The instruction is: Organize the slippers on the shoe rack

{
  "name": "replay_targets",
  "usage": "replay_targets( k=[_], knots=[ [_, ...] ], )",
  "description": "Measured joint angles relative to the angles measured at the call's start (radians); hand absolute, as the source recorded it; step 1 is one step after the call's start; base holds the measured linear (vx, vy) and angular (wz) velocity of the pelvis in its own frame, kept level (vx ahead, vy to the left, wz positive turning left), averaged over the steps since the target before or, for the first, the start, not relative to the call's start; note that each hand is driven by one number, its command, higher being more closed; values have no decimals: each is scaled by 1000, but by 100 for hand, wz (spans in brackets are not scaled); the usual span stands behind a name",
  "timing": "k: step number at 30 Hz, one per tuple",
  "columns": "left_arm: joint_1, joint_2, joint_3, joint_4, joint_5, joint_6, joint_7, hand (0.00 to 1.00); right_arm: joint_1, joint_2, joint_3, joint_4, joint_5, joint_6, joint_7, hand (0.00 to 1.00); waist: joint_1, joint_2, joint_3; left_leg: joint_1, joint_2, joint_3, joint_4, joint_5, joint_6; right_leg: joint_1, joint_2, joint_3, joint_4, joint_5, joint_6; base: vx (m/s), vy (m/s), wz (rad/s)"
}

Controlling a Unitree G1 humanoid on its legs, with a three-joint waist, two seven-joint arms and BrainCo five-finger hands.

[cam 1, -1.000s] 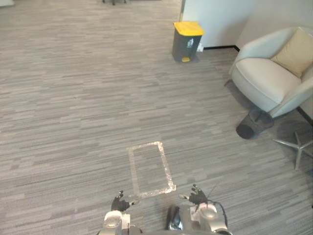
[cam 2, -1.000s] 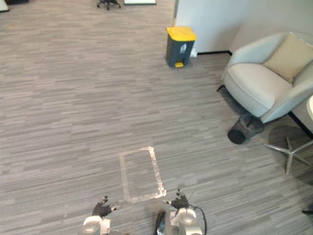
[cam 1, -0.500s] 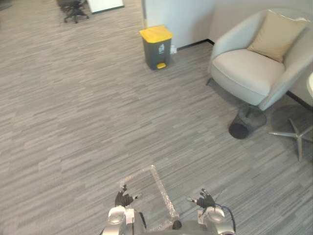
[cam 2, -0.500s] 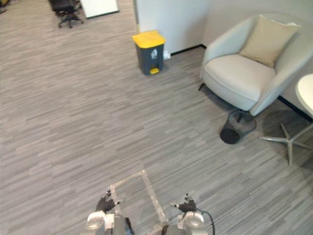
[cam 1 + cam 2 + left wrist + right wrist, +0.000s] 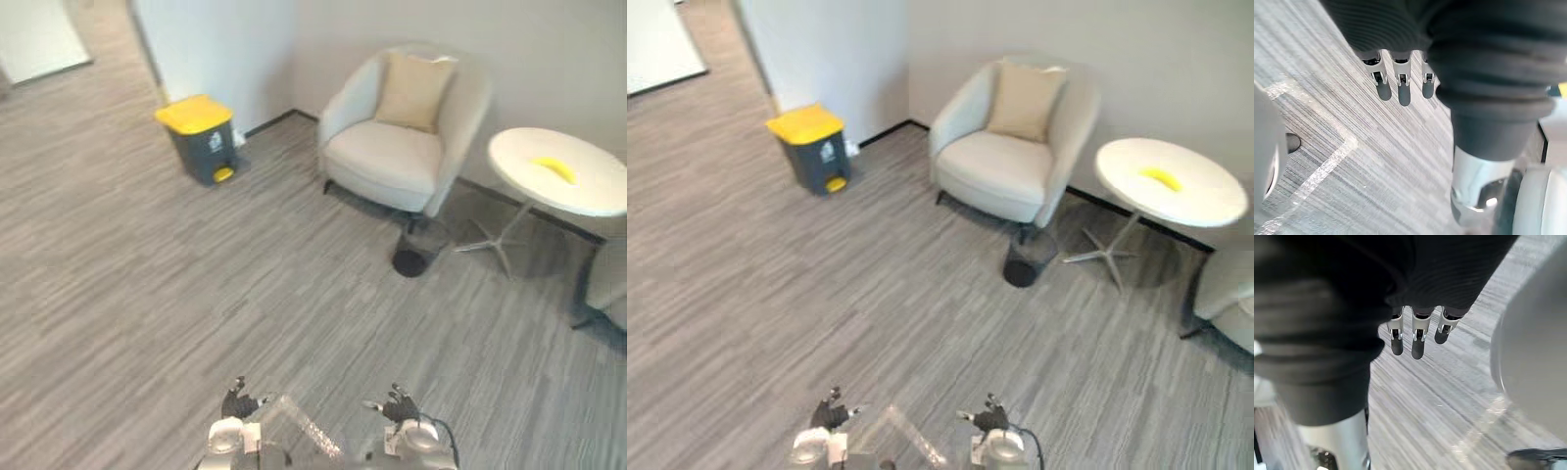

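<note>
While both arms hang low over the grey floor (image 5: 147,294), we log the left hand (image 5: 238,399) and right hand (image 5: 397,403) with fingers (image 5: 1404,93) straight and slightly apart, closed on nothing. Taped outline (image 5: 1332,161) between them. Farther off: yellow-lidded bin (image 5: 201,137), armchair (image 5: 392,162) with cushion (image 5: 414,90), black basket (image 5: 409,257) by its leg, round table (image 5: 524,152) carrying a yellow item (image 5: 555,168).

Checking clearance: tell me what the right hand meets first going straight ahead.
Probably just the grey floor: nothing stands close ahead of the right hand; the black basket lies far beyond.
</note>
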Motion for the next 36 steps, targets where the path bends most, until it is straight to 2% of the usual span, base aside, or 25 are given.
replay_targets(
  k=[1,2,3,4,5,7,10,11,12,13,14,16,17,19,20,23,27,36],
  knots=[
    [0,1,-1,1,-2,0,0,0,-1,-1,3,1,0,0,0,0,-1,0,0,0,0,3,-2,1,-1,-1,7,-4,-24,3,-2,162,-28,-45],
    [-1,8,-5,6,-4,-1,-1,0,-8,-5,2,12,0,-1,0,0,-3,-7,-3,-3,-5,9,-3,1,-2,2,34,-11,-153,60,-20,208,-93,-37],
    [-17,4,-8,42,-3,2,-2,0,-19,-37,0,30,0,-1,0,0,-9,25,-5,3,8,-14,-7,7,-11,41,81,-13,-245,109,-67,208,-93,-37],
    [-16,3,-8,44,-3,1,-2,0,-19,-41,-1,30,0,-1,0,0,-9,29,-7,3,11,-18,-7,7,-11,45,85,-12,-255,110,-67,249,-131,-37],
    [-17,-2,-9,56,-2,2,-4,0,-19,-48,-2,37,1,-2,0,0,-12,46,-7,7,26,-20,-1,7,-11,72,106,-7,-307,120,-63,161,-105,-21],
    [-17,-2,-8,72,-1,5,-3,0,-18,-52,-30,40,4,-4,-4,0,-18,54,-10,7,45,-18,38,6,-12,120,134,0,-381,143,-69,187,-126,-21],
    [-16,2,11,65,-1,6,-3,0,-16,-53,-40,52,6,-5,-6,0,-12,42,0,-45,97,-15,257,-14,-43,167,166,52,-431,143,-73,106,-98,-49],
    [-11,0,28,54,-1,6,-3,0,-14,-54,-39,54,6,-4,-7,0,0,41,2,-84,120,-17,379,-10,-46,181,176,96,-436,140,-79,173,-16,-107],
    [-6,0,44,52,-1,4,-3,0,-15,-60,-38,56,7,-3,-9,0,13,40,4,-117,132,-38,445,-37,-43,182,182,138,-437,137,-85,242,95,-152],
    [-3,-2,48,51,-2,4,-2,0,-15,-67,-41,57,13,2,-13,0,17,42,7,-134,108,-90,422,-100,-48,184,175,197,-434,138,-86,212,142,-112],
    [-3,-2,48,51,-2,4,-2,0,-15,-67,-41,57,13,2,-13,0,17,42,7,-134,108,-91,421,-101,-47,184,174,198,-434,138,-86,149,134,-113],
    [0,-2,47,41,-3,0,-1,0,-11,-66,-49,57,14,3,-14,0,17,31,13,-157,47,-196,280,-111,-50,183,144,262,-428,139,-75,120,178,-91],
    [2,-3,47,41,-3,0,0,0,-7,-67,-62,57,14,2,-13,0,18,37,10,-155,26,-265,166,-74,-57,181,140,289,-429,136,-55,121,239,-82],
    [6,-20,49,53,-4,-2,0,0,-2,-83,-79,64,15,-1,-13,0,13,68,-7,-160,37,-330,72,50,-81,183,160,327,-454,135,-19,114,255,-61],
    [4,-8,47,56,-4,-1,2,0,9,-81,-80,61,16,3,-14,0,14,51,-16,-144,25,-315,44,52,-73,193,143,329,-475,155,-5,139,229,-53],
    [21,29,48,58,-3,0,1,0,35,-43,-89,55,43,3,-14,0,13,-14,-55,-91,-25,-254,-94,99,-41,169,86,344,-497,158,15,160,167,-42],
    [18,31,47,78,-3,-1,1,0,59,-41,-108,57,43,4,-15,0,11,-24,-61,-28,-46,-233,-149,107,-33,195,67,339,-498,158,23,117,78,-17],
    [20,19,46,99,-3,-2,1,0,77,-48,-120,62,44,3,-26,0,6,-6,-79,11,-32,-227,-159,112,-36,221,83,306,-500,158,23,46,-32,-3]
  ],
)
